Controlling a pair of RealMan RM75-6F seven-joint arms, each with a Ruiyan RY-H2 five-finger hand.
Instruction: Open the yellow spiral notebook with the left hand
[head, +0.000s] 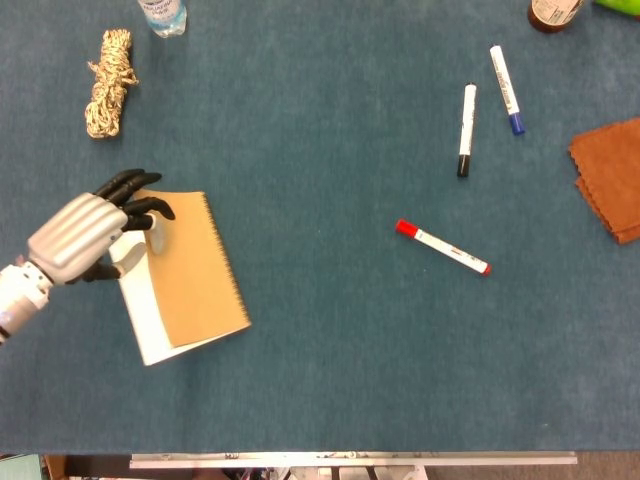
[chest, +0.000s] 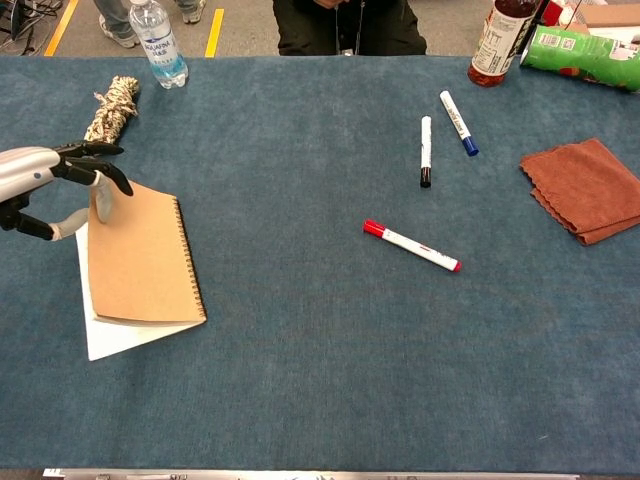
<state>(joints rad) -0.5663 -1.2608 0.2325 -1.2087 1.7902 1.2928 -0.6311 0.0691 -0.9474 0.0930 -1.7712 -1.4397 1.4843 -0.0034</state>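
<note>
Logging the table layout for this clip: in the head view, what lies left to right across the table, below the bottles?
left hand → rope bundle → yellow spiral notebook → red-capped marker → black-capped marker → blue-capped marker → brown cloth

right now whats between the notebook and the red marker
Nothing: between the notebook and the red marker lies only bare blue table, plain in the head view.
</note>
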